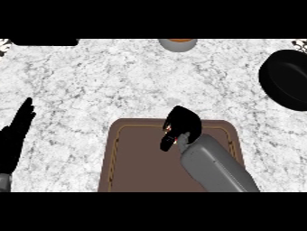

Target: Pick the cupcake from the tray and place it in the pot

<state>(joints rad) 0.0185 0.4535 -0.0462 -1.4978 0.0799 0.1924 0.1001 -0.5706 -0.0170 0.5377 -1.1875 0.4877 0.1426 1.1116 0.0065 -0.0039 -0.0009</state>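
While the right robot hand [181,127] curls down over the far edge of the tray [136,158], a sliver of orange between its fingers suggests the cupcake [172,130] is caught there, mostly hidden. So the grasp looks to be the step in hand. Next comes a lift and a carry to the pot [295,81] at the surface's right edge. The left robot hand [6,144] rests spread by the left edge. The surface [116,81] is mottled grey-white stone; a bowl [178,44] sits at its far edge.

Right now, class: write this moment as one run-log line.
right hand: curled over brown tray | cupcake: hidden | left hand: open, resting | black pot: far right
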